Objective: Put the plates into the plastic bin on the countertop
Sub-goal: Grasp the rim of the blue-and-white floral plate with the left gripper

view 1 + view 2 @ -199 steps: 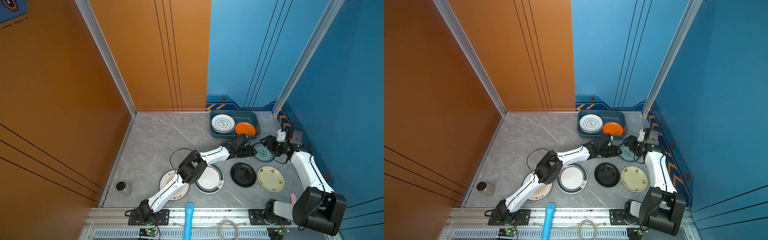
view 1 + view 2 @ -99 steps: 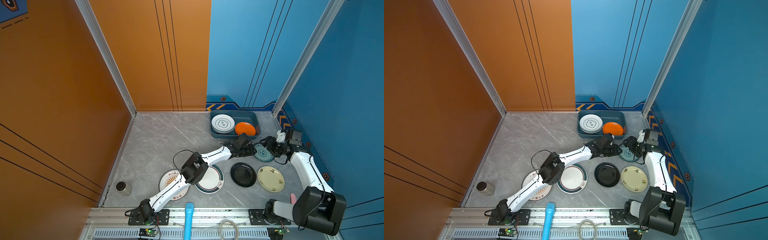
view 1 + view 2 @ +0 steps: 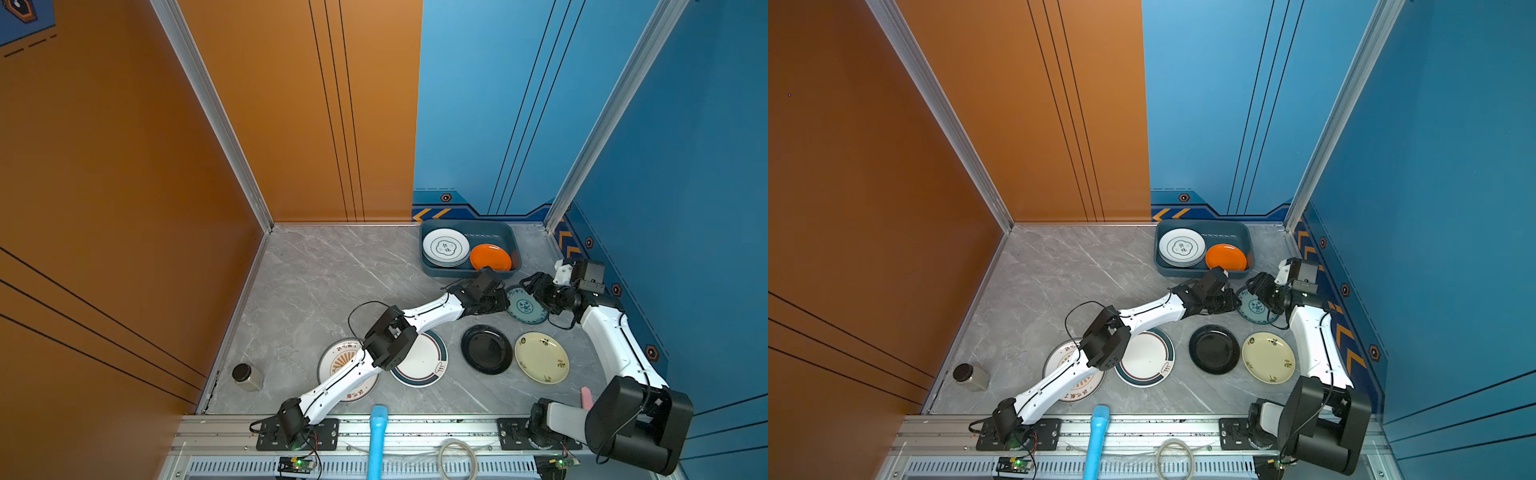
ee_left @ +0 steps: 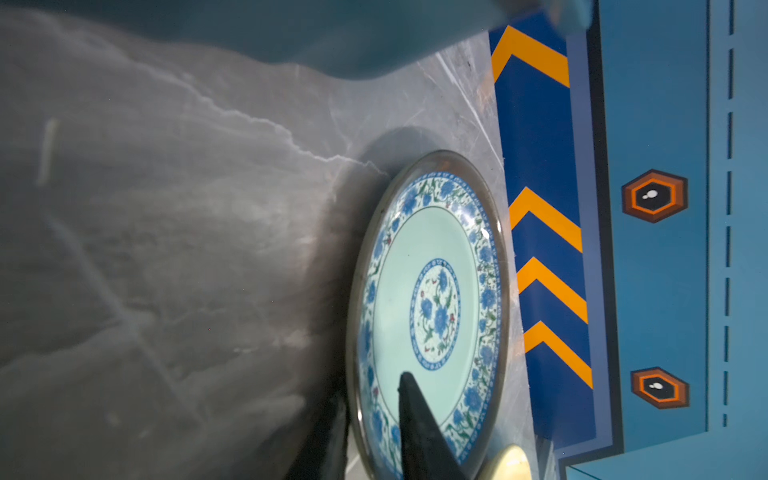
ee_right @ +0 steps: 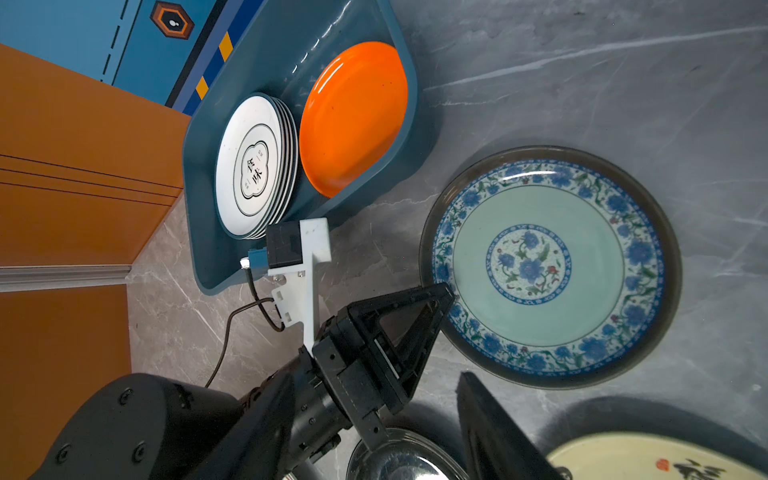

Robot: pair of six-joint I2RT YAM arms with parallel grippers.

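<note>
A teal patterned plate (image 3: 525, 307) (image 4: 428, 291) (image 5: 548, 266) lies on the countertop (image 3: 324, 282), in front of the dark teal plastic bin (image 3: 515, 245) (image 5: 199, 166). My left gripper (image 3: 505, 301) (image 3: 1233, 301) (image 4: 370, 395) is closing on its near-left rim, one finger on top and one underneath. My right gripper (image 3: 536, 289) (image 3: 1260, 286) hovers open well above the plate's far-right edge, holding nothing. In the bin are a stack of white plates (image 3: 445, 247) and an orange plate (image 3: 490, 257).
On the counter lie a black plate (image 3: 486, 349), a cream plate (image 3: 541, 357), a teal-rimmed white plate (image 3: 424, 361) and a sunburst plate (image 3: 340, 357) partly under my left arm. A small jar (image 3: 246, 376) stands at the front left. The blue wall is close on the right.
My left gripper's jaws have started closing on the teal patterned plate's rim, and that arm's elbow has shifted slightly. The right arm has not moved.
</note>
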